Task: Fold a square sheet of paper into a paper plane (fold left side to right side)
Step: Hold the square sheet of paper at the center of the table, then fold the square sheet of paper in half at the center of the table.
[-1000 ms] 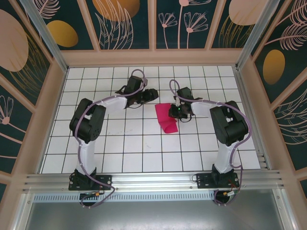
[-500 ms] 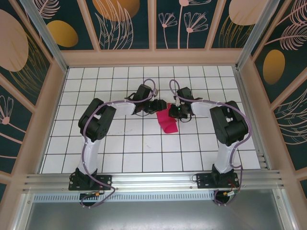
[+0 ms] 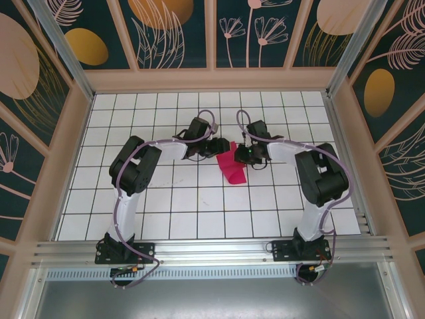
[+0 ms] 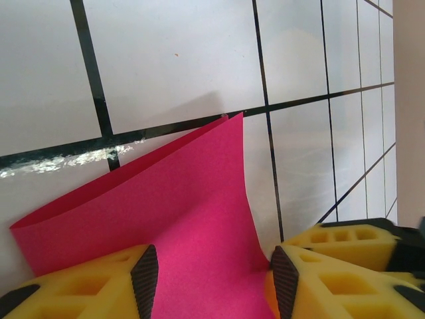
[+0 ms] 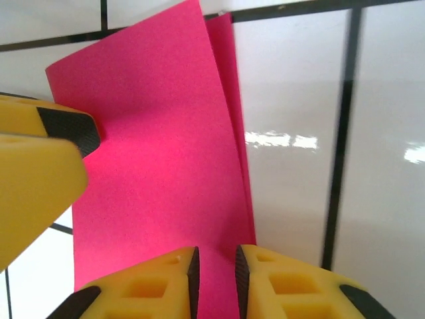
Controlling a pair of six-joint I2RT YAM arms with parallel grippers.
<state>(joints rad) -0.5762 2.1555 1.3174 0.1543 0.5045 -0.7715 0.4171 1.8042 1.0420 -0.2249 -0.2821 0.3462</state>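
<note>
The square sheet of paper (image 3: pixel 231 165) is vivid pink and lies folded over on the white grid table, its upper layer bowed up. In the left wrist view the paper (image 4: pixel 192 219) runs between and under my left gripper (image 4: pixel 214 282), which is partly open, one paper edge touching the right pad. My left gripper (image 3: pixel 222 147) sits at the paper's far left corner, my right gripper (image 3: pixel 242 156) at its far right edge. In the right wrist view the right gripper (image 5: pixel 214 276) has its jaws a narrow gap apart over the paper (image 5: pixel 153 146).
A yellow finger of the left gripper (image 5: pixel 40 166) shows at the left of the right wrist view, close to the paper. Wooden walls (image 3: pixel 212 80) frame the gridded table (image 3: pixel 166 199). Both arms crowd the far middle of the table.
The left arm shifted a little right and down to the paper's left corner. The right gripper's jaws parted slightly; the paper stayed in place.
</note>
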